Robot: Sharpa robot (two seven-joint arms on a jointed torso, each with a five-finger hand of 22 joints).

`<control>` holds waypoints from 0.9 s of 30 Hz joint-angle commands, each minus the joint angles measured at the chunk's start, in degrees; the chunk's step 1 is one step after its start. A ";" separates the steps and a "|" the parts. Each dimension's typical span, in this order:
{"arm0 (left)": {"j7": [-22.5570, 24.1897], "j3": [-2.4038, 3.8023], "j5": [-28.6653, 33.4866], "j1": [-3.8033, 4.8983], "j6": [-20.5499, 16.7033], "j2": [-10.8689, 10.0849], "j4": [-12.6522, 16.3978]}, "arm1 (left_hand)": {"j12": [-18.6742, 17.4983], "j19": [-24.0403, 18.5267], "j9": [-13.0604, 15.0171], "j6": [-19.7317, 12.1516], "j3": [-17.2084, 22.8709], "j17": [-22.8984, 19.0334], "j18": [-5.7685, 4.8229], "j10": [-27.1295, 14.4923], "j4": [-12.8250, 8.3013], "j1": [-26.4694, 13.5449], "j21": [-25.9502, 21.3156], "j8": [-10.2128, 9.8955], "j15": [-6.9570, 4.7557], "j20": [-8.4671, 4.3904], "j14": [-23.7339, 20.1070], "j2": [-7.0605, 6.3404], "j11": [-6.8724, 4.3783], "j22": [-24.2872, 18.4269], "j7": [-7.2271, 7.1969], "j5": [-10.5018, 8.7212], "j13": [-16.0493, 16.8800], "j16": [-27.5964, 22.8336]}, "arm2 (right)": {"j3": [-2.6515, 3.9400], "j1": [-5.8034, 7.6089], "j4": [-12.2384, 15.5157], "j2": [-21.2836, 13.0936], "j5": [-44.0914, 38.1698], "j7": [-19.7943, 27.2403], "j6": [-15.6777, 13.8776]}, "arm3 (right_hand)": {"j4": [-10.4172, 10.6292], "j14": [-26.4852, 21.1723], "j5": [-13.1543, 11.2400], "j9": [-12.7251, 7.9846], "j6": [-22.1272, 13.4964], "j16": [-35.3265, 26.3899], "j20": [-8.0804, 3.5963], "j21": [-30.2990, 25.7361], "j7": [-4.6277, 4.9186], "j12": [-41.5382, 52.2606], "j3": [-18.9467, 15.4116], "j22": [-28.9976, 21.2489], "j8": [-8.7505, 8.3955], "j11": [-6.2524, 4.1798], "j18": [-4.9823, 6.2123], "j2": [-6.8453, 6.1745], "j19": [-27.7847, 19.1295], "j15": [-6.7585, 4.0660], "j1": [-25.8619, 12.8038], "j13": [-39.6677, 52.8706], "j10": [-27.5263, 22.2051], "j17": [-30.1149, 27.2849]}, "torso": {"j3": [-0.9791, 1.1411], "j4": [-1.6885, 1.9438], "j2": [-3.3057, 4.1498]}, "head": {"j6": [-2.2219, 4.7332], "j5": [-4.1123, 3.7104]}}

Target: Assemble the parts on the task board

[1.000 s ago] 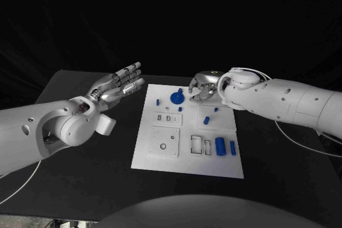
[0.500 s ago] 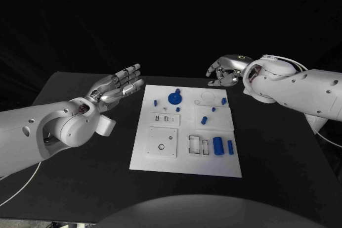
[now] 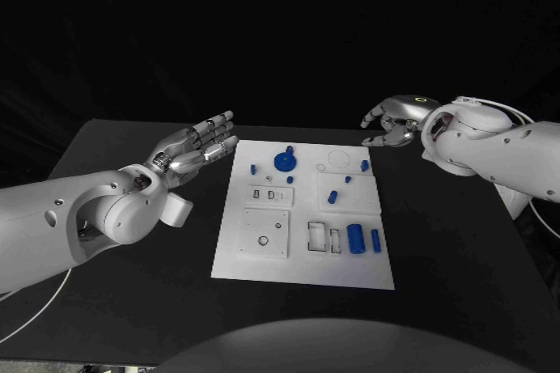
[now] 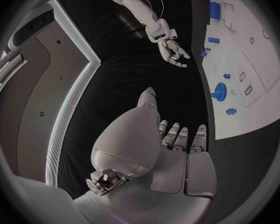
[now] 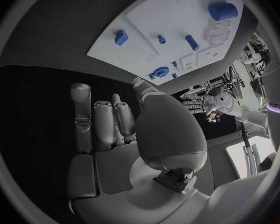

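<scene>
**Now both robot hands are off the board, holding nothing**

Centrally on the black tabletop point(image 3: 140, 300) lies the white task board point(image 3: 350, 272), and everything else is placed from it. The left robot hand point(image 3: 193, 146) hovers just beside the board's far left corner, flat and released, fingers straight and apart, nothing in it; the left wrist view shows the same spread hand point(image 4: 171, 154) above bare tabletop with the board at its side. The right robot hand point(image 3: 395, 120) hangs beyond the board's far right corner, clear of it, fingers loosely curled yet apart, grasping nothing; its wrist view shows the palm point(image 5: 115, 149) bare.

On the board, the blue parts lie loose: a round disc point(image 3: 285, 159) near the far edge, a small peg point(image 3: 253, 169) to the disc's left, a short piece point(image 3: 365, 165) at the far right, another piece point(image 3: 333, 197) near the middle, and a thick cylinder point(image 3: 356, 238) with a slimmer bar point(image 3: 375, 240) just beside it, towards the near right corner.
</scene>
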 commanded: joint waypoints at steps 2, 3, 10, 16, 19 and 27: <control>0.36 0.04 -0.20 -0.04 1.50 0.26 -0.10 | 0.09 0.10 -0.06 -0.03 0.34 -0.08 0.49 -0.18 -0.02 0.49 0.29 0.33 0.11 0.29 0.06 -0.07 0.07 -0.71 0.29 0.24 0.05 -0.21 | -0.07 -1.67 -0.63 -0.99 9.13 8.64 -5.84 | -0.15 3.01 4.31 2.53 -0.55 4.95 -0.37 6.72 -0.82 6.37 -0.30 5.36 1.42 -0.37 -1.32 -0.19 3.23 -0.44 1.31 12.41 5.22 9.66 | -0.06 -0.06 -0.03 | 0.01 -0.10; 0.37 0.04 -0.20 -0.05 1.51 0.27 -0.12 | 0.09 0.10 -0.06 -0.03 0.34 -0.08 0.49 -0.18 -0.02 0.49 0.29 0.33 0.11 0.29 0.06 -0.07 0.07 -0.71 0.29 0.24 0.05 -0.21 | -0.07 -1.95 -0.74 -1.13 10.10 9.64 -6.29 | -0.08 3.64 4.81 3.33 -1.08 5.93 -0.42 8.07 -0.92 7.35 -0.33 6.06 1.67 -0.38 -1.57 -0.19 3.80 -0.51 1.46 13.25 6.17 10.43 | -0.06 -0.06 -0.05 | 0.01 -0.17; 0.61 0.04 -0.20 -0.27 1.71 0.23 -0.38 | 0.07 0.10 -0.09 -0.21 0.44 -0.08 0.49 -0.20 -0.12 0.79 0.29 0.29 0.14 0.28 0.06 -0.04 0.21 -0.71 0.03 0.36 0.05 -0.21 | -0.08 -5.39 -2.81 -1.65 21.72 17.87 -8.69 | 0.76 8.08 7.48 12.11 -5.86 11.57 -0.65 21.50 -1.11 9.43 -0.41 10.00 4.61 -0.47 -3.74 -0.25 9.73 -0.35 3.14 15.06 8.42 15.05 | 0.06 -0.12 -0.07 | 0.01 -0.12; 0.70 0.04 -0.20 -0.51 1.94 0.19 -0.42 | 0.07 0.09 -0.09 -0.20 0.46 -0.08 0.48 -0.21 -0.14 0.85 0.28 0.29 0.15 0.29 0.06 -0.02 0.24 -0.71 -0.04 0.39 0.04 -0.21 | -0.07 -7.81 -5.21 -0.89 25.78 23.15 -9.29 | 3.61 8.08 4.90 17.32 -6.56 11.57 -0.42 32.85 -1.28 9.43 -1.63 12.65 8.23 -0.42 -5.77 -1.14 15.87 -0.43 2.41 15.06 8.42 15.05 | 0.06 -0.08 0.01 | 0.01 -0.37; 0.71 0.04 -0.20 -0.62 2.04 0.20 -0.45 | 0.07 0.09 -0.09 -0.20 0.46 -0.08 0.48 -0.21 -0.14 0.85 0.28 0.29 0.15 0.29 0.06 -0.02 0.24 -0.71 -0.04 0.39 0.04 -0.21 | -0.07 -8.69 -5.75 -0.66 26.36 24.96 -9.94 | 4.87 8.08 3.03 18.15 -7.63 11.57 -0.60 34.56 -1.53 9.43 -1.99 13.09 8.95 -0.50 -6.08 -1.47 16.88 -0.49 2.40 15.06 8.42 15.05 | 0.02 -0.05 0.00 | 0.01 -0.47; 0.78 0.04 -0.20 -0.79 2.33 0.30 -0.56 | 0.08 0.09 -0.09 -0.19 0.51 -0.08 0.48 -0.22 -0.13 0.91 0.29 0.31 0.16 0.29 0.06 0.03 0.29 -0.71 -0.08 0.42 0.05 -0.21 | -0.06 -10.17 -7.30 -0.05 26.08 24.24 -8.68 | 4.55 8.08 8.52 19.41 -12.22 11.57 -0.51 34.90 -0.81 9.43 -1.20 13.05 10.56 -0.17 -6.07 -1.15 16.58 -0.38 5.17 15.06 8.42 15.05 | -0.07 0.01 -0.04 | 0.01 -0.85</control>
